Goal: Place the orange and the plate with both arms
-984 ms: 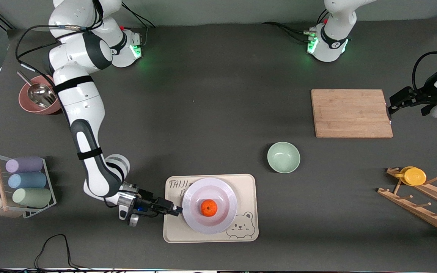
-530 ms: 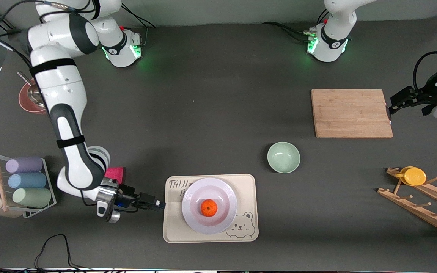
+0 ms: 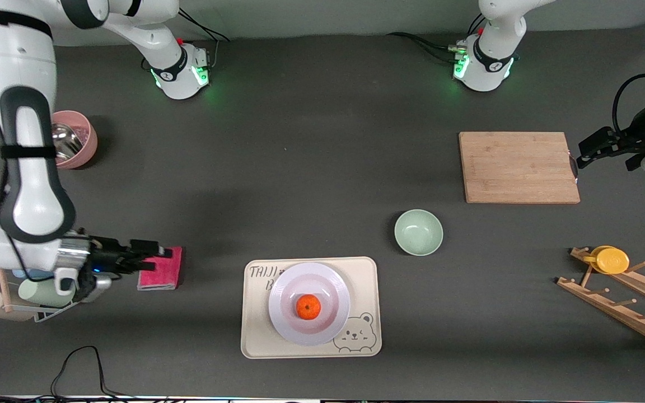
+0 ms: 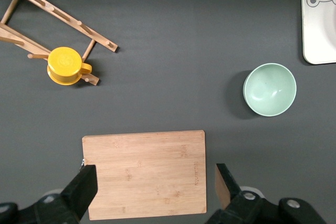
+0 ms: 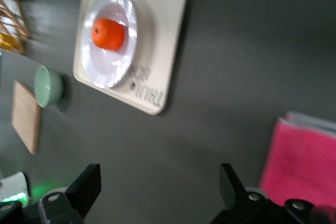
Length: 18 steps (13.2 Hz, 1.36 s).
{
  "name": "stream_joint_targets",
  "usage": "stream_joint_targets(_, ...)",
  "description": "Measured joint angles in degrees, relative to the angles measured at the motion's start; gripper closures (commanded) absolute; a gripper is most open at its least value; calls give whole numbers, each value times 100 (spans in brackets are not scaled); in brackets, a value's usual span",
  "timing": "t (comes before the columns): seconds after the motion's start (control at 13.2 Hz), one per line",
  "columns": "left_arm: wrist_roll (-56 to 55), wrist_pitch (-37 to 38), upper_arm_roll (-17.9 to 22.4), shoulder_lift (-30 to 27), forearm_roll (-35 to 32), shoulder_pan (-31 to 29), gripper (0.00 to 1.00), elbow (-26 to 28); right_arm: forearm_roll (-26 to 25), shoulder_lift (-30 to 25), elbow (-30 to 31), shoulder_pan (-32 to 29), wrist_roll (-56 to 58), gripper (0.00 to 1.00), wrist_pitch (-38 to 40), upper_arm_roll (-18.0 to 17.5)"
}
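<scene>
You see the orange (image 3: pixel 308 307) resting in the white plate (image 3: pixel 286 320), which sits on the bear tray (image 3: pixel 364 277), nearer the front camera than the green bowl (image 3: pixel 418 232). Both arms are clear of it: the right gripper (image 3: pixel 157 251) hangs wide and empty over the pink cloth (image 3: pixel 160 274) beside the tray, and the left gripper (image 4: pixel 152 184) spreads wide, holding nothing, above the cutting board (image 3: pixel 517 167). Judge the glossy plate stiff, slippery and breakable, so take it by its wide rim; the orange looks light and apt to roll.

Our right gripper (image 3: pixel 160 251) hangs with fingers spread wide at the table's right-arm end; our left gripper (image 3: pixel 583 152) waits at the other end, likewise spread.
</scene>
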<state>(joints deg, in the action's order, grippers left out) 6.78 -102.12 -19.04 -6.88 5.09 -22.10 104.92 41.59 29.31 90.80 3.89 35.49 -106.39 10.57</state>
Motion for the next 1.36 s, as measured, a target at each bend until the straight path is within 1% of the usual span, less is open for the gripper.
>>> stream_joint_targets(0.15, 0, 0, 0, 13, 0, 0, 0, -68, -1040, -664, 2, -66, -571, 0, 511, 20)
stream_joint_targets(0.23, 0, 0, 3, 39, -2, -1, 0, -102, -1472, -983, 4, -101, -820, 0, 779, 26)
stream_joint_targets(0.38, 0, -1, 7, 166, -148, -6, 0, -203, -2174, -1550, 16, -199, -1050, 0, 1208, 30)
stream_joint_targets(0.61, 8, -11, 3, 301, -463, -8, 0, -349, -3093, -2149, 75, -245, -1462, 0, 1463, 23)
stream_joint_targets(0.68, 9, -10, -3, 303, -537, -8, 0, -390, -3294, -2277, 75, -244, -1722, 0, 1562, 5)
stream_joint_targets(0.91, 9, -2, -50, 303, -606, -5, 0, -447, -3585, -2471, 51, -245, -2467, 0, 1668, -83)
stream_joint_targets(1.21, 7, 260, -72, 303, -608, -4, 0, -484, -3845, -2490, -96, -247, -3255, 0, 1761, -610)
stream_joint_targets(1.36, 7, 295, -73, 303, -608, -4, 0, -501, -3881, -2484, -95, -246, -3324, 0, 1749, -701)
